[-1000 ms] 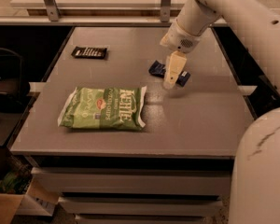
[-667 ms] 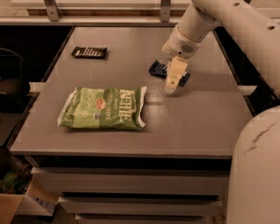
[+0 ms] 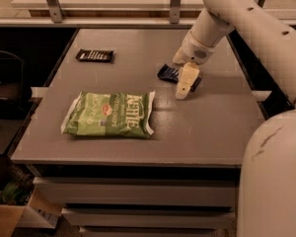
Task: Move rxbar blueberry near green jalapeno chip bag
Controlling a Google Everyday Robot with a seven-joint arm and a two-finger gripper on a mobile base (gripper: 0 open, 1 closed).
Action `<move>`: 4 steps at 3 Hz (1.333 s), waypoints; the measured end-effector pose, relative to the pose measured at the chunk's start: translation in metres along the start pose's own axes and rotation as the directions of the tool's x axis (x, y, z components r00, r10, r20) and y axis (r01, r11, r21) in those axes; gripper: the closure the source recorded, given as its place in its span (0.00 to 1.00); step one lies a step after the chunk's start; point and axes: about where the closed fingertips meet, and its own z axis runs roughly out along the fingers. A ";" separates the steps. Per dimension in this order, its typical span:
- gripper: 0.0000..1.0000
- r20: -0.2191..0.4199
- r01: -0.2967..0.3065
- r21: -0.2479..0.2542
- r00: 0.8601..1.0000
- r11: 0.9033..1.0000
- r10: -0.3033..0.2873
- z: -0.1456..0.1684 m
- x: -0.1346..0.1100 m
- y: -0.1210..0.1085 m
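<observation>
The green jalapeno chip bag [image 3: 110,114] lies flat on the grey table [image 3: 138,48], left of centre and near the front edge. The rxbar blueberry [image 3: 168,73], a small dark navy bar, lies at the table's centre right, partly hidden behind my gripper. My gripper [image 3: 183,87] hangs from the white arm, pointing down just in front of the bar's right end and close to the table top. It is to the right of the chip bag.
A black bar wrapper [image 3: 94,56] with white lettering lies at the back left of the table. My white arm [image 3: 246,23] reaches in from the upper right. A cardboard box [image 3: 15,216] stands on the floor at lower left.
My gripper has moved slightly right and down, staying over the blue bar's right end. The chip bag and the black wrapper have not moved.
</observation>
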 end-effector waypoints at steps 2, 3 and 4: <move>0.86 0.000 0.000 0.000 1.000 1.000 0.000 -0.016 -0.006 -0.001; 1.00 0.000 0.000 0.000 1.000 1.000 0.000 -0.022 -0.009 -0.002; 1.00 0.000 0.034 0.069 0.999 0.997 -0.034 -0.036 -0.015 -0.014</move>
